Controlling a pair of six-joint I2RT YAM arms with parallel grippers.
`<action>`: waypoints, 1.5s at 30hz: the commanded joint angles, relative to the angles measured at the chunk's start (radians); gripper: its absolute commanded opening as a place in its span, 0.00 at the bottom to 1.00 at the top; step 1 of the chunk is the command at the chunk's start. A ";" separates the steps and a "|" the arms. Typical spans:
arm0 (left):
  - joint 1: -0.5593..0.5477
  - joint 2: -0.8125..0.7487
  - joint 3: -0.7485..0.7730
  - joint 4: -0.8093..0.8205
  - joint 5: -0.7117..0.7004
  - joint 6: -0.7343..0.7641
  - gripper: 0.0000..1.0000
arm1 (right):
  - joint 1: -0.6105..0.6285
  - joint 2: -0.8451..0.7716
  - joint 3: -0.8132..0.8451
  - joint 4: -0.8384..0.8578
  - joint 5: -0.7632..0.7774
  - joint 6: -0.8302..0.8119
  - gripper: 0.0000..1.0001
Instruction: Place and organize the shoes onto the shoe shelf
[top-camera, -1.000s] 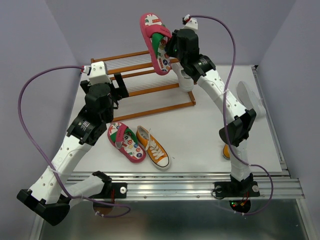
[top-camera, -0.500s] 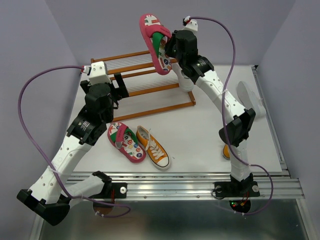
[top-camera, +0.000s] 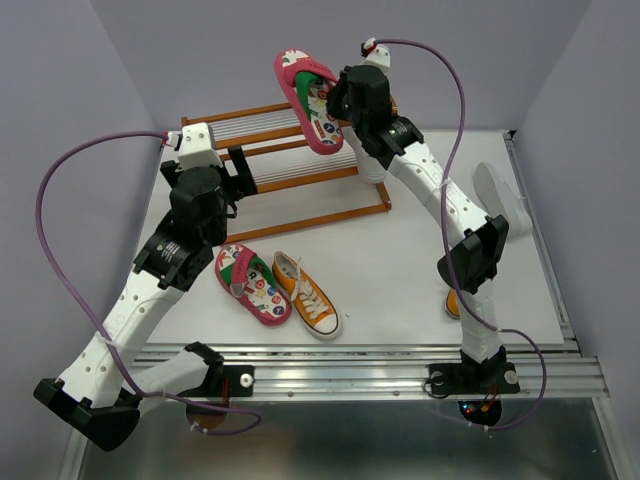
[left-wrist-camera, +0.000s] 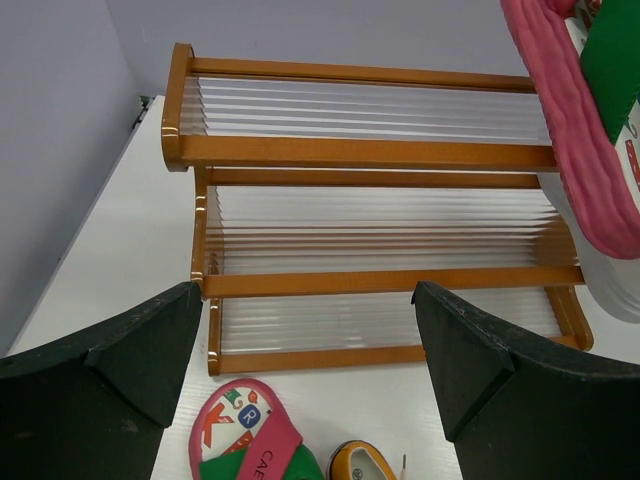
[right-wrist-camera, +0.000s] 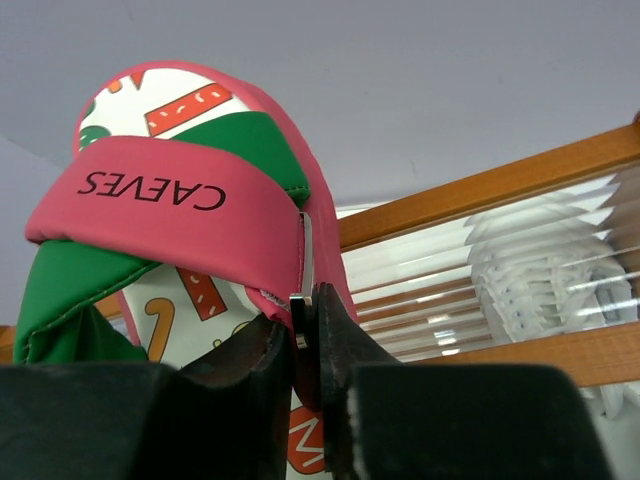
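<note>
1. While the right claw kept its narrow pinch on the strap edge of the held pink shoe, that shoe had drifted slightly lower and leftward in the overhead frame over the last second.
2. By my reading, this was the approach to the top tier of the shoe shelf. The shoe hung tilted over the shelf's right end, upper centre of the overhead view, and was not yet set down.
3. Left of centre, the left claw was spread wide and empty, unmoved, facing the front of the shelf.
4. Lower centre on the table, the second pink shoe and an orange sneaker lay side by side, both unshelved.
5. Hard to make out:
   - Whether the held shoe's sole touched the rods could not be told.
   - The other orange sneaker was mostly hidden behind the right arm.
   - One white sneaker peeked from under that arm by the shelf's right end, and I couldn't tell whether it was on the lower tier or beside it.
   - The far white sneaker at centre right was partly blocked too.
</note>
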 joint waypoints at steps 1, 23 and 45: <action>0.004 -0.015 -0.010 0.028 -0.019 0.012 0.99 | 0.012 -0.024 -0.001 0.053 -0.027 0.016 0.10; 0.006 -0.006 -0.003 0.034 -0.013 0.011 0.99 | 0.049 -0.090 -0.028 -0.030 0.070 0.076 0.01; 0.006 -0.019 -0.001 0.026 -0.013 0.003 0.99 | 0.129 -0.047 0.034 -0.037 0.094 0.082 0.01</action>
